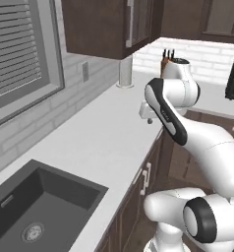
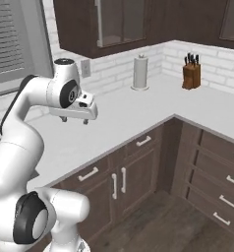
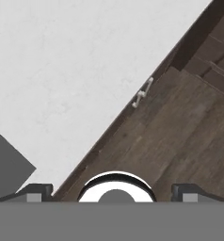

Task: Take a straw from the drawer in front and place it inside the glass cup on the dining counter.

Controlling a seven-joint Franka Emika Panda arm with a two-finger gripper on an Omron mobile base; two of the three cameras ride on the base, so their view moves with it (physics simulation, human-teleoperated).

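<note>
My gripper (image 2: 74,120) hangs open and empty over the front edge of the white L-shaped worktop (image 2: 124,115), pointing down; it also shows past the arm's elbow (image 1: 149,119). In the hand view the fingertips (image 3: 38,190) stand wide apart over the worktop edge and the wooden floor. Under that edge a shallow dark brown drawer (image 2: 88,173) with a white bar handle is shut, and a similar one (image 2: 143,141) is shut beside it. One such handle (image 3: 143,92) shows from above. The straw, the glass cup and the dining counter are out of view.
A dark sink (image 1: 35,216) is set into the worktop at the left. A paper towel roll (image 2: 140,73) and a knife block (image 2: 191,74) stand at the back. Wider drawers (image 2: 227,182) fill the right-hand run. Dark cupboards (image 2: 109,24) hang overhead.
</note>
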